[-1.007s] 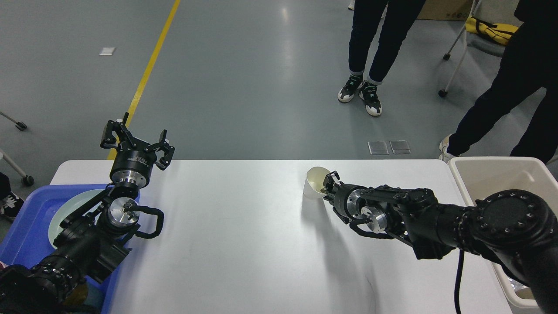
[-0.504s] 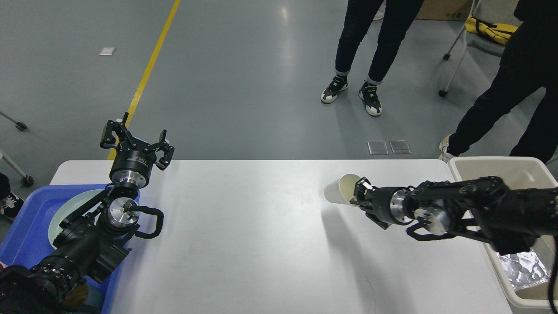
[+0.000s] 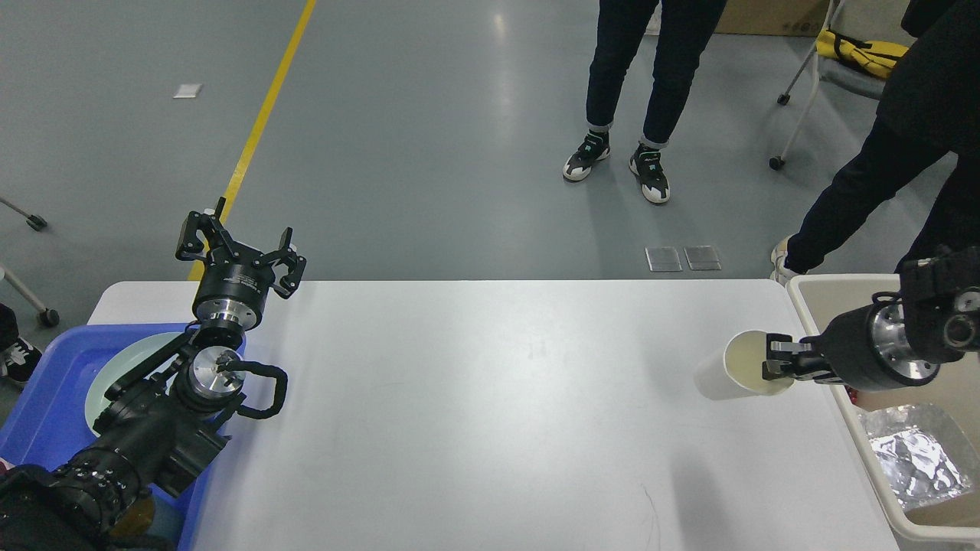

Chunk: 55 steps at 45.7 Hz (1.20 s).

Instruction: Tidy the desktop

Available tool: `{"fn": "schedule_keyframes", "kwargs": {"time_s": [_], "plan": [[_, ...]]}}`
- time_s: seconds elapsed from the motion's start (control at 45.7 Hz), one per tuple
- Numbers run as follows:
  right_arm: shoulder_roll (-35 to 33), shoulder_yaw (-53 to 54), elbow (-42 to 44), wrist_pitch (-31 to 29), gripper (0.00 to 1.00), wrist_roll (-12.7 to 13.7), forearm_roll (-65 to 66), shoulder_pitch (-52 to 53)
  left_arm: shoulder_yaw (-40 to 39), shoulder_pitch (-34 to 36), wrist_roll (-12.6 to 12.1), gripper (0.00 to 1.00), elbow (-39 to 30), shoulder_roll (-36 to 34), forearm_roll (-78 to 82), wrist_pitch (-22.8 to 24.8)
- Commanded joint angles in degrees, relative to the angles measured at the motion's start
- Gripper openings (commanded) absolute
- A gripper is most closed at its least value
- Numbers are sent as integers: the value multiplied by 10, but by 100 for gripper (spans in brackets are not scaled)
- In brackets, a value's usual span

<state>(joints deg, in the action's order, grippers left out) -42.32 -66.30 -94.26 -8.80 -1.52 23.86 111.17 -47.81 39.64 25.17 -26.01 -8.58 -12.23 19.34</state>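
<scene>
1. The right end effector pinches the rim of a white paper cup, one finger inside the mouth and one outside, and holds it tipped on its side above the right part of the surface, just beside the beige bin.
2. The step in hand looks like carrying the cup to the bin. To do it well, the arm should take the cup fully past the bin's near wall before it lets go, since the cup hangs left of that wall now and would drop back onto the surface.
3. The thin paper rim can crumple or slip, so a steady sideways move with no extra squeeze suits it. Turning the mouth downward over the bin would help the cup fall clear of the fingers.
4. The left end effector is spread wide, empty and upright above the far left corner, over a blue tray that holds a pale plate.
5. Crumpled foil lies in the bin.
6. Hard to make out: the right frame edge cuts off the bin and most of the right arm. The left arm covers much of the tray. Whether the cup holds anything cannot be told.
7. Two people's legs stand on the floor beyond the far edge.
</scene>
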Motion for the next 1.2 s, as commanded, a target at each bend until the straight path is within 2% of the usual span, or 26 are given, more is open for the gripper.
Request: {"fn": "schedule_keyframes", "kwargs": {"time_s": [0.0, 0.109, 0.197, 0.285, 0.394, 0.46, 0.504, 0.569, 0.657, 0.766, 0.788, 0.81, 0.832, 0.854, 0.876, 0.898, 1.182], "plan": [[-17, -1, 62, 9, 0, 1, -7, -39, 0, 0, 1, 98, 0, 1, 0, 0], [-56, 19, 187, 32, 0, 1, -7, -132, 0, 0, 1, 98, 0, 1, -1, 0], [-62, 64, 345, 65, 0, -2, -14, -243, 0, 0, 1, 98, 0, 1, 0, 0], [-47, 161, 519, 81, 0, -11, -53, -387, 0, 0, 1, 98, 0, 1, 0, 0], [2, 284, 730, 84, 0, -18, -107, -563, -1, 0, 1, 98, 0, 1, 0, 0], [80, 347, 883, 87, 0, -18, -142, -657, 0, 0, 1, 98, 0, 1, 0, 0], [131, 378, 953, 89, 0, -18, -171, -697, 0, 0, 1, 98, 0, 1, 0, 0], [173, 394, 991, 112, 0, -16, -215, -734, 0, 0, 1, 98, 0, 1, 0, 0], [182, 394, 990, 164, 0, -12, -243, -749, 0, 0, 1, 98, 0, 1, 0, 0], [186, 402, 990, 186, 0, -12, -247, -750, 0, 0, 1, 98, 0, 1, 0, 0], [189, 402, 989, 186, 3, -12, -247, -750, 0, 0, 1, 98, 0, 1, 0, 0], [190, 402, 989, 182, 29, -13, -247, -750, 0, 0, 1, 98, 0, 1, 0, 0], [192, 402, 988, 182, 80, -13, -247, -750, 0, 0, 1, 98, 0, 1, 0, 0], [192, 402, 988, 181, 100, -13, -247, -750, 0, 0, 1, 98, 0, 1, 0, 0], [193, 402, 988, 182, 96, -15, -247, -750, 0, 0, 1, 98, 0, 1, 0, 0], [195, 402, 988, 182, 100, -15, -247, -750, 0, 0, 1, 98, 0, 1, 0, 0], [203, 396, 988, 181, 100, -14, -247, -751, 0, 1, 1, 98, 0, 1, 0, 0]]}}
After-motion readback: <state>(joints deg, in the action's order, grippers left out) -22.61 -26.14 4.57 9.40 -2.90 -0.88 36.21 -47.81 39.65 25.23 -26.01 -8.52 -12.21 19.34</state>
